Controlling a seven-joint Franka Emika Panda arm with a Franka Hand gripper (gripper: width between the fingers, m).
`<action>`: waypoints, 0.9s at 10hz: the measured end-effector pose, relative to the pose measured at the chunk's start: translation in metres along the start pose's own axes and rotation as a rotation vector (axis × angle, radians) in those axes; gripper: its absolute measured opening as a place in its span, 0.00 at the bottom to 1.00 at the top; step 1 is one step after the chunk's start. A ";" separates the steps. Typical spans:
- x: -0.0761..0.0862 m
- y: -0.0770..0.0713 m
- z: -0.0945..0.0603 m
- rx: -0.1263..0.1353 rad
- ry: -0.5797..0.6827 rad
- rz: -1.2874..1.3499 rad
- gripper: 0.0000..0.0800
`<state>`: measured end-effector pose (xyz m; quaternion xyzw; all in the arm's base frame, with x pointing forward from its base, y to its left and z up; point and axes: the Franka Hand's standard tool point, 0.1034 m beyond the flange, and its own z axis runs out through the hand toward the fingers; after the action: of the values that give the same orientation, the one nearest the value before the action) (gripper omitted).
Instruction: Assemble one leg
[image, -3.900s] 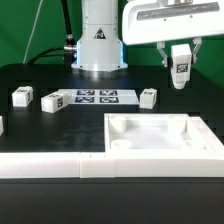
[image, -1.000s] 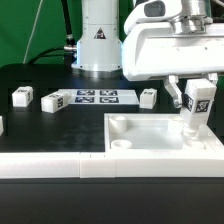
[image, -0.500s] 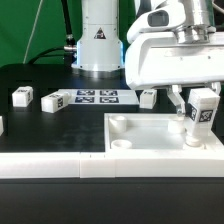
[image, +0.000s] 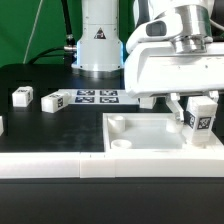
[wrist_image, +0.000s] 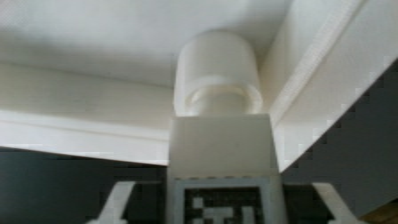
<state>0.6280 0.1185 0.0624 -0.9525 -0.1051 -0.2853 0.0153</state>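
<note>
So the leg (image: 203, 120) is clamped in the gripper (image: 201, 110), with the jaws closed narrow on its upper part and the tag turned toward the near side. It's held upright on the exterior view's right, down inside the near right corner of the white tray (image: 150, 146). Whether the bottom end is actually seated there can't be told from this angle. In the wrist view the leg (wrist_image: 222, 140) is seen lengthwise, with its rounded peg end pointed right at the inner corner where the tray (wrist_image: 89, 95) walls meet.

Further back on the black table (image: 40, 125), the marker board (image: 93, 97) is laid flat. A loose white post (image: 21, 96) is parked on the exterior view's far left, and a second post (image: 54, 101) is set just beside the board's left end.
</note>
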 end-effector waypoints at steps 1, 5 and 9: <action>-0.002 0.003 0.000 -0.006 0.025 0.009 0.36; -0.004 0.003 0.001 -0.002 0.015 0.012 0.45; -0.005 0.003 0.001 -0.002 0.014 0.012 0.80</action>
<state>0.6252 0.1144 0.0592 -0.9511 -0.0992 -0.2921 0.0170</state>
